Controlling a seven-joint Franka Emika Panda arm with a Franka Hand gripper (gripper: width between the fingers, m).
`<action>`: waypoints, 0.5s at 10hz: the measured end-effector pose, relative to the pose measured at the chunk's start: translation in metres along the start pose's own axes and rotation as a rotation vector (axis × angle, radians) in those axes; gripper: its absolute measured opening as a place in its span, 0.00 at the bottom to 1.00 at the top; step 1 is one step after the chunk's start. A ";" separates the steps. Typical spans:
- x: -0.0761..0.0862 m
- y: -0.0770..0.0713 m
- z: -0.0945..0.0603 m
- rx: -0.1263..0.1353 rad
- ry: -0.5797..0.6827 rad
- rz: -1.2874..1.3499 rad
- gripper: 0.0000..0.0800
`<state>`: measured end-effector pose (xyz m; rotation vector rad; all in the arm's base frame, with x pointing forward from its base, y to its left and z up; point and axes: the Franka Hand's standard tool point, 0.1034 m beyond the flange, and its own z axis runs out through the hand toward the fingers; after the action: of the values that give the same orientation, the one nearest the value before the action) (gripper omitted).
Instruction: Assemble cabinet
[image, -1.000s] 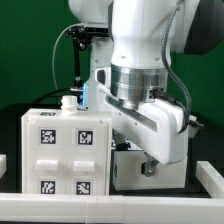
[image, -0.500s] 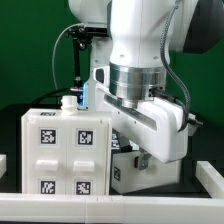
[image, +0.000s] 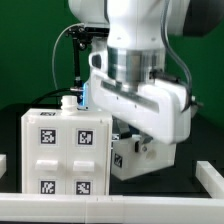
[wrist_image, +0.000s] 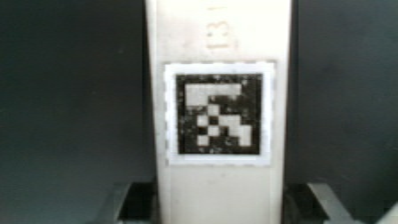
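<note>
A big white cabinet box (image: 60, 150) with several marker tags on its front stands at the exterior view's left. A smaller white cabinet piece (image: 140, 160) with tags hangs tilted under my hand, just to the box's right. My gripper (image: 136, 142) is mostly hidden by the hand there. In the wrist view the narrow white cabinet piece (wrist_image: 217, 60) with one tag runs straight out from between my gripper (wrist_image: 217, 205). One of the fingers (wrist_image: 135, 200) shows at each side of it, with thin dark strips between. The gripper appears shut on the piece.
A low white rail (image: 100, 207) runs along the front. White blocks show at the left edge (image: 4, 160) and right edge (image: 212, 176). A black pole with cables (image: 78, 60) and a small blue-white fitting (image: 76, 100) stand behind the box.
My hand has turned and risen. The smaller cabinet piece under it has tilted and lifted with it. The big box has not moved.
</note>
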<state>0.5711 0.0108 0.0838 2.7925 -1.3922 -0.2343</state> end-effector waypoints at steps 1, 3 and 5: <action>-0.005 -0.006 -0.014 0.012 -0.007 -0.127 0.36; -0.011 -0.020 -0.026 -0.019 -0.057 -0.225 0.36; -0.012 -0.020 -0.024 -0.023 -0.059 -0.231 0.36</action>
<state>0.5834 0.0311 0.1072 2.9475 -1.0656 -0.3351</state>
